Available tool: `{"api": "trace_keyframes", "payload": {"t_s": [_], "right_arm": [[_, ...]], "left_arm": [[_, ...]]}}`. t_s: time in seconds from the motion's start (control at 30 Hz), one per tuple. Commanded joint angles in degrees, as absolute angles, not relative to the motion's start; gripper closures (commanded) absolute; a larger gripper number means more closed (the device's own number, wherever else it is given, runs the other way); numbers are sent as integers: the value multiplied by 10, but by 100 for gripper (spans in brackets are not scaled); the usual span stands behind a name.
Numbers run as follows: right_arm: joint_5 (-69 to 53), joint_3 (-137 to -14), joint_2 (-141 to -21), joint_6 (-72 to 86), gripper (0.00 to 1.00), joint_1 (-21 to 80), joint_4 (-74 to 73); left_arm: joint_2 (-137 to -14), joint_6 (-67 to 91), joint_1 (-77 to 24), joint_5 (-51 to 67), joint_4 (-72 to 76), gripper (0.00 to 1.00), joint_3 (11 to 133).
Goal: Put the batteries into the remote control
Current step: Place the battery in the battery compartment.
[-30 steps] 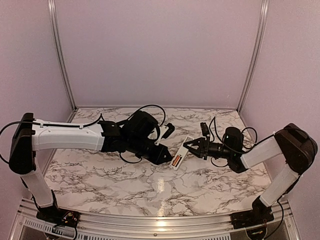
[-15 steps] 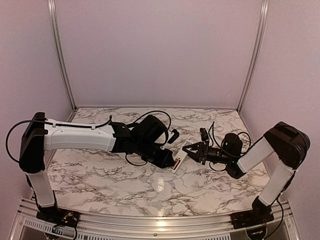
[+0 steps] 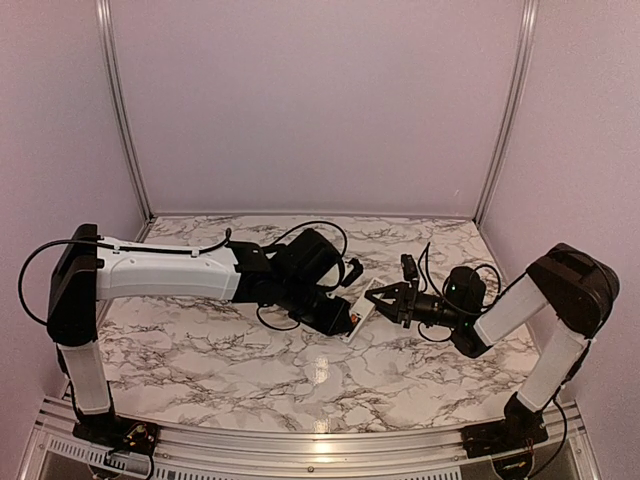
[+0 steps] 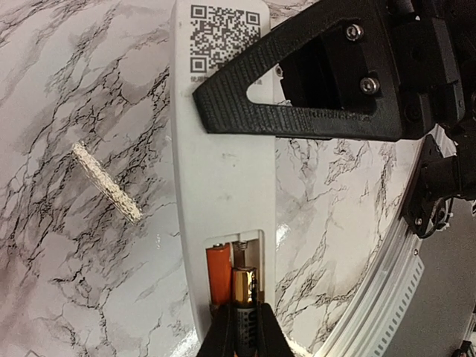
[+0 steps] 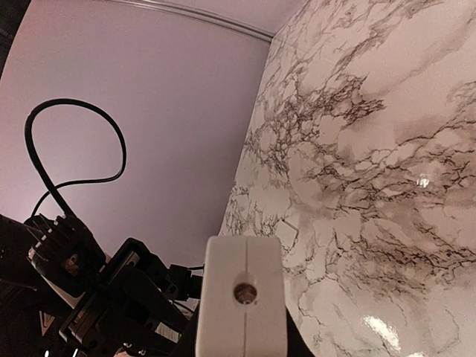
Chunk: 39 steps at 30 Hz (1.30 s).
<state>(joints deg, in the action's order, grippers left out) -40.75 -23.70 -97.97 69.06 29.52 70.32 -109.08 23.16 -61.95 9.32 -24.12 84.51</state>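
Gripping the remote (image 4: 223, 163) endwise, the right tool (image 3: 375, 298) presents its open bay (image 4: 251, 242). The left tool (image 4: 243, 333) pinches a battery (image 4: 244, 286) to seat beside the orange battery (image 4: 218, 269).

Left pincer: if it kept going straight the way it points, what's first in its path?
The remote, at its open battery bay, where the left pincer holds a battery. Beyond, likely the right pincer.

The remote control (image 4: 223, 171) is closed in at both ends: the right gripper (image 3: 378, 300) clamps one, the left gripper (image 4: 242, 338) with a battery (image 4: 245, 286) covers the other. Beside it lies a small white strip (image 4: 106, 182); bare marble table (image 3: 250, 375) spreads toward the near edge.
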Motion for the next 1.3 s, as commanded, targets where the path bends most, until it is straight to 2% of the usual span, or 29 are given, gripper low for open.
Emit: {"api": "trace_keyframes", "payload": {"t_s": [0.0, 0.37, 0.53, 0.83, 1.07, 1.27], "right_arm": [[-403, -240, -982, 703, 100, 305, 737], [-396, -236, -990, 711, 100, 309, 752], [-395, -236, -991, 714, 100, 309, 754], [-399, -238, -990, 718, 100, 308, 755], [-408, -238, -990, 720, 100, 309, 756], [-431, -238, -989, 723, 100, 309, 755]], "left_arm": [[-1120, 240, -622, 67, -279, 100, 872], [-1141, 243, -623, 67, -303, 97, 887], [-1137, 237, -624, 68, -307, 91, 883], [-1134, 232, -625, 72, -305, 74, 888], [-1104, 226, -623, 63, -274, 68, 872], [-1047, 213, -605, 45, -235, 53, 843]]}}
